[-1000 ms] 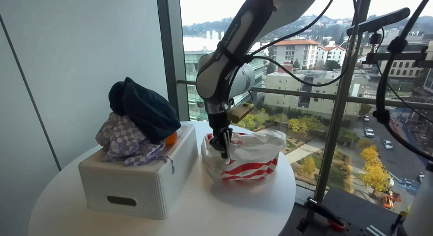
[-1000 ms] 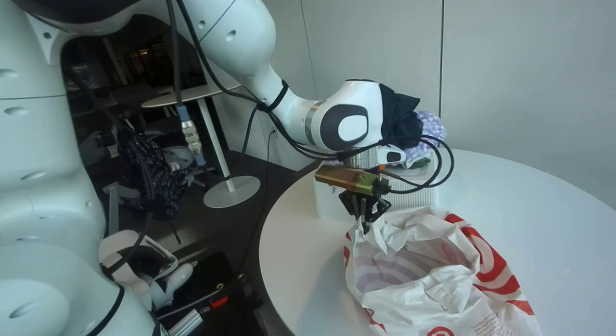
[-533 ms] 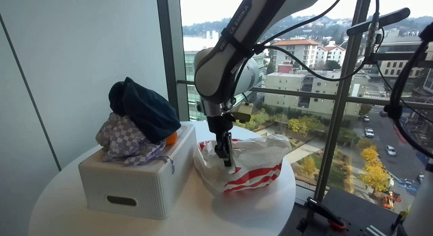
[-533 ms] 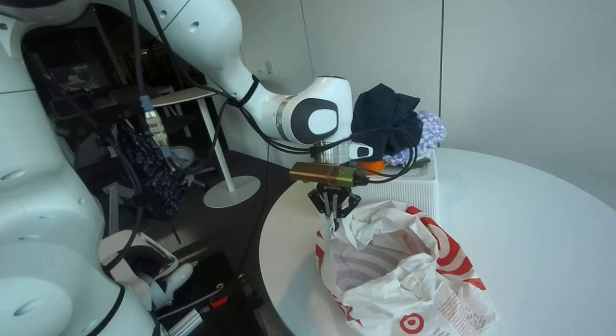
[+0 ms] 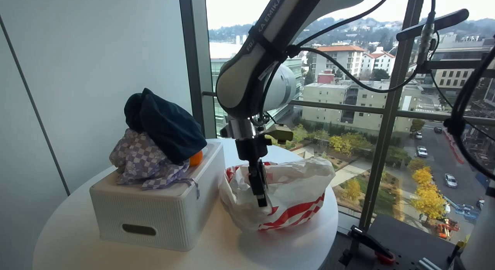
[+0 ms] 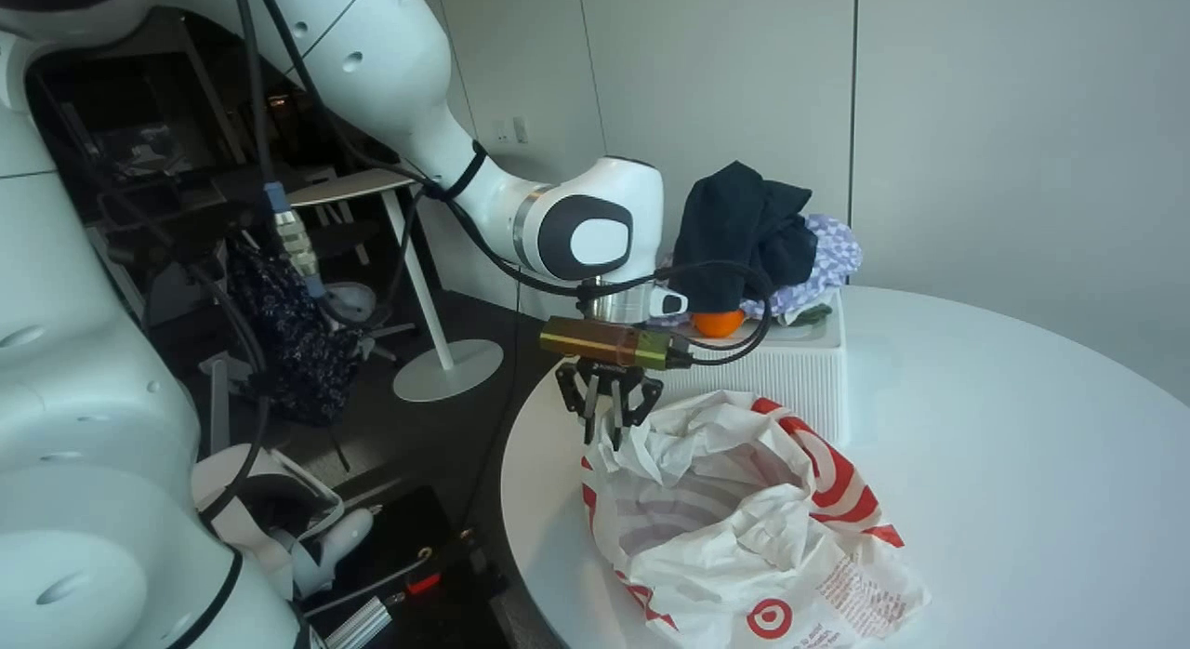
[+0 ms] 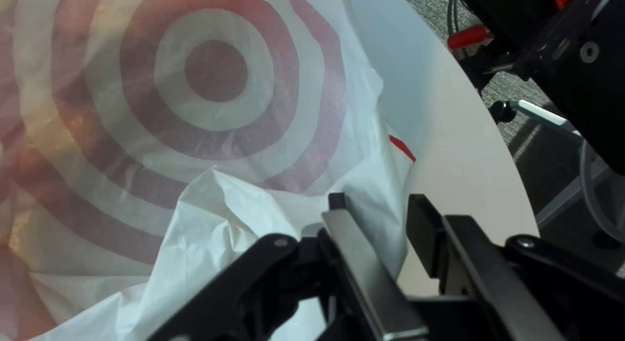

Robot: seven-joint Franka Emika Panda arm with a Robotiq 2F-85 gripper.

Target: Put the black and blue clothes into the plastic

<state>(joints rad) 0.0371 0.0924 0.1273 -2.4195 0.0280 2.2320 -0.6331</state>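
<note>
A dark, black-looking cloth lies heaped on a blue-white checked cloth, both on top of a white ribbed box. Both cloths also show in an exterior view, the dark one and the checked one. The white plastic bag with red markings lies beside the box with its mouth open upward. My gripper points down at the bag's rim. In the wrist view the gripper has its fingers apart, one over the bag, one over the table, with bag film between them.
An orange and a green item lie on the box beside the cloths. Everything stands on a round white table. A window and a wall are behind. Cables loop off the wrist.
The gripper moved left in an exterior view, and the bag shifted with it. The fingers, close together on the bag's rim before, have spread apart. The cloths have not moved.
</note>
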